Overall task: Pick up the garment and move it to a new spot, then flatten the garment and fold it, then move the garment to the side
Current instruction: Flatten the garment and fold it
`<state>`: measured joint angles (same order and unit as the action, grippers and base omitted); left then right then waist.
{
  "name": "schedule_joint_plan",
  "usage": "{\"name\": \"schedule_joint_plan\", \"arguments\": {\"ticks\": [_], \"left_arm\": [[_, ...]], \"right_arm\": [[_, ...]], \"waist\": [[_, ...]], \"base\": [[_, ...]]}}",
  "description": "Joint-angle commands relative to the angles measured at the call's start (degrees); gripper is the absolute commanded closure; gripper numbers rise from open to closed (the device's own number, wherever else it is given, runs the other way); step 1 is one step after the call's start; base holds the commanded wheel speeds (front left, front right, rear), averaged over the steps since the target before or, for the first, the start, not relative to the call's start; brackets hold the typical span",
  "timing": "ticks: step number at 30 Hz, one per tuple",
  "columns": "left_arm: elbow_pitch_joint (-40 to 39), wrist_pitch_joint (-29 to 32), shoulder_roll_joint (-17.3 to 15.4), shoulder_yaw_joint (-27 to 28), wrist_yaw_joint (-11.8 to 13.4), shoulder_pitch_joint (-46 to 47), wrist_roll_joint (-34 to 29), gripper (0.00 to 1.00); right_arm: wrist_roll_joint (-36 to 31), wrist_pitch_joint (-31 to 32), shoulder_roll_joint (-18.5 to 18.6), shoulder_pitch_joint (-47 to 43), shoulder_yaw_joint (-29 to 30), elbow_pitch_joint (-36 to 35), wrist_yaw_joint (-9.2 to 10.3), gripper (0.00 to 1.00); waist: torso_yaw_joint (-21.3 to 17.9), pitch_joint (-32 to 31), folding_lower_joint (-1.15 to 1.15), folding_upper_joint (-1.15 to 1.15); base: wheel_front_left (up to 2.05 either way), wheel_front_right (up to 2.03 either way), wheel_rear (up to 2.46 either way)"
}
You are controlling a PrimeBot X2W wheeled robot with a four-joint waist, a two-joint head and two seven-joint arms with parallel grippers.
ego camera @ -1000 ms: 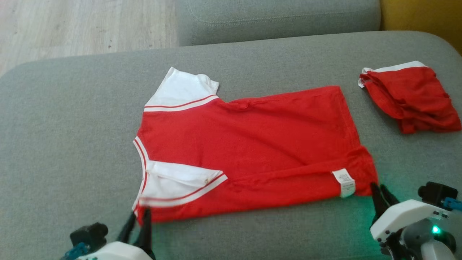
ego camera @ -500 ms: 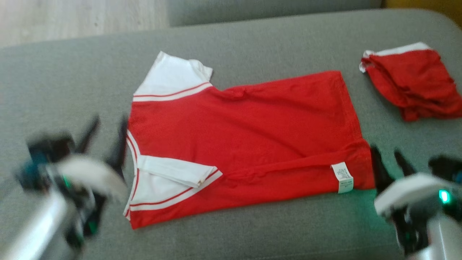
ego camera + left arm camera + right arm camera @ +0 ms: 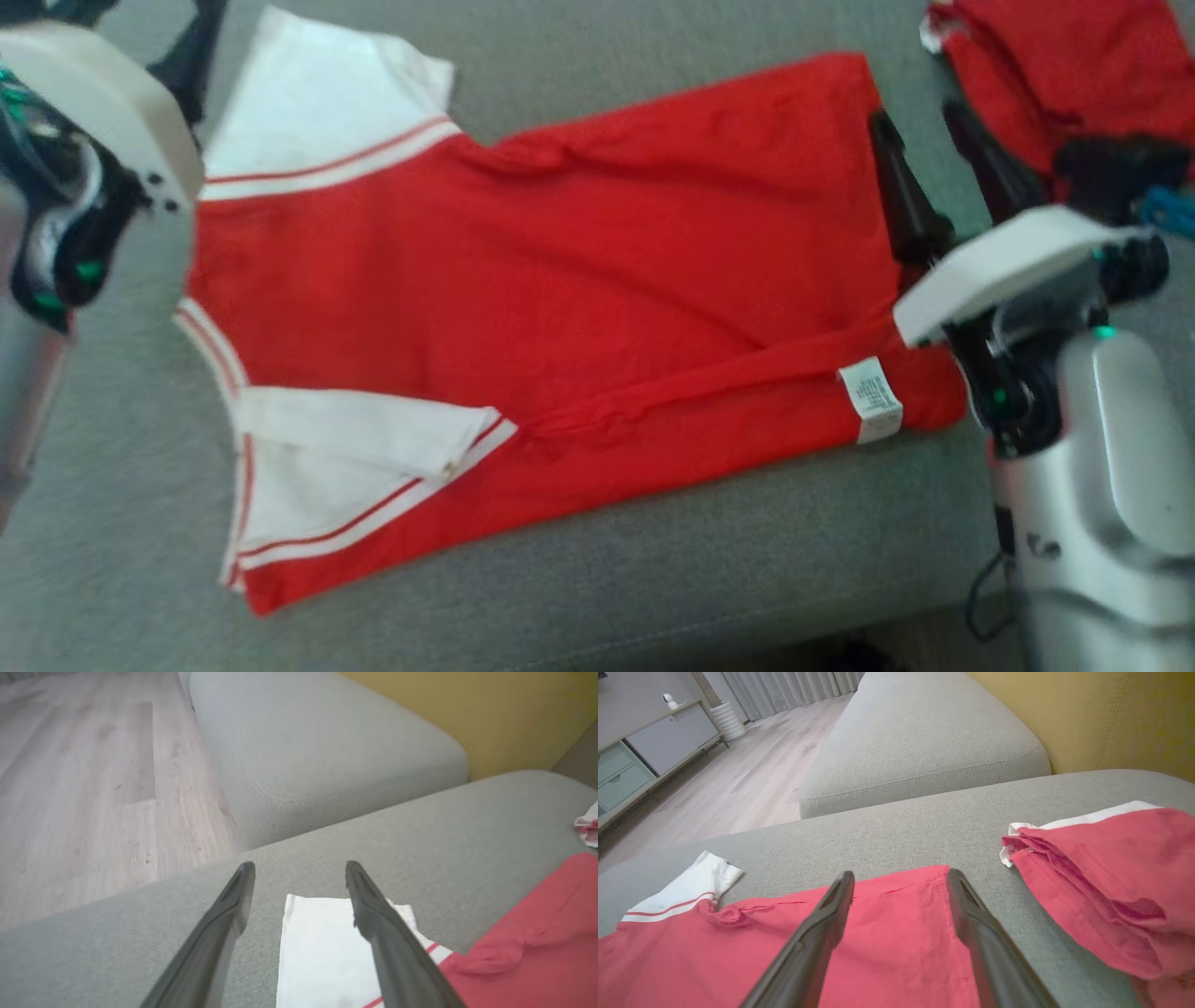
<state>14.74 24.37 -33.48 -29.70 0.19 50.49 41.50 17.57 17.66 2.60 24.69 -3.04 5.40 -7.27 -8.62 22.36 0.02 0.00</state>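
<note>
Left gripper [image 3: 300, 867]: jaws are spread wide, nothing is held; it is poised at the far sleeve [image 3: 322, 947].
Sleeve: white, laid flat on the grey cushion [image 3: 653, 569].
Shirt [image 3: 560, 280]: red, spread across the cushion, collar leftward, near side folded inward.
Tag [image 3: 870, 399]: white, seen on the near fold by the hem.
Right gripper [image 3: 901, 875]: jaws are spread wide, nothing is held; it is placed at the far hem corner.
Pile [image 3: 1055, 65]: another red garment, bunched, set apart rightward.
</note>
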Motion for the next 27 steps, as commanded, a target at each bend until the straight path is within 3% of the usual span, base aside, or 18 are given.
{"name": "schedule_joint_plan", "arguments": {"ticks": [1, 11, 21, 22, 24, 25, 26, 27], "left_arm": [[-0.3, 0.6, -2.9, 2.2, -0.2, 3.2, -0.7, 0.0], [9.5, 2.0, -4.2, 1.4, -0.9, 7.2, -2.2, 0.0], [12.0, 6.1, -4.1, -1.2, -2.7, 7.2, -1.8, 0.0], [11.9, 6.7, -4.1, -1.6, -3.0, 7.1, -1.8, 0.04], [11.6, 7.6, -3.9, -2.3, -3.4, 6.9, -1.7, 0.54], [11.5, 7.7, -3.9, -2.6, -3.5, 6.9, -1.8, 0.71], [11.4, 7.7, -4.0, -2.9, -3.6, 6.9, -2.1, 0.8], [11.3, 7.6, -4.0, -3.1, -3.7, 7.0, -2.4, 1.0]], "right_arm": [[0.1, -0.1, 0.3, 1.7, -1.6, -2.2, -0.22, 0.0], [1.4, -2.7, 0.3, 5.9, -4.5, -0.6, -0.22, 0.0], [1.7, -3.8, 0.3, 6.9, -5.4, 0.6, -0.22, 0.0], [1.6, -3.8, 0.3, 7.1, -5.5, 0.6, -0.22, 0.0], [1.4, -3.6, 0.3, 7.5, -5.9, 0.6, -0.22, 0.0], [1.2, -3.4, 0.3, 7.8, -6.1, 0.6, -0.22, 0.0], [0.9, -3.1, 0.3, 8.1, -6.4, 0.7, -0.22, 0.0], [0.5, -2.9, 0.3, 8.6, -6.7, 0.8, -0.22, 0.0]], "waist": [[-3.6, 4.8, -0.02, 0.0], [-7.3, 9.9, -0.02, 0.0], [-7.6, 9.9, -0.02, 0.0], [-7.5, 9.9, -0.02, 0.0], [-7.4, 9.7, -0.02, 0.0], [-7.3, 9.6, -0.02, 0.0], [-7.3, 9.6, -0.02, 0.0], [-7.2, 9.5, -0.02, 0.0]], "base": [[0.0, 0.0, 0.0], [0.0, 0.0, 0.0], [0.0, 0.0, 0.0], [0.0, 0.0, 0.0], [0.0, 0.0, 0.0], [0.0, 0.0, 0.0], [0.0, 0.0, 0.0], [0.0, 0.0, 0.0]]}}
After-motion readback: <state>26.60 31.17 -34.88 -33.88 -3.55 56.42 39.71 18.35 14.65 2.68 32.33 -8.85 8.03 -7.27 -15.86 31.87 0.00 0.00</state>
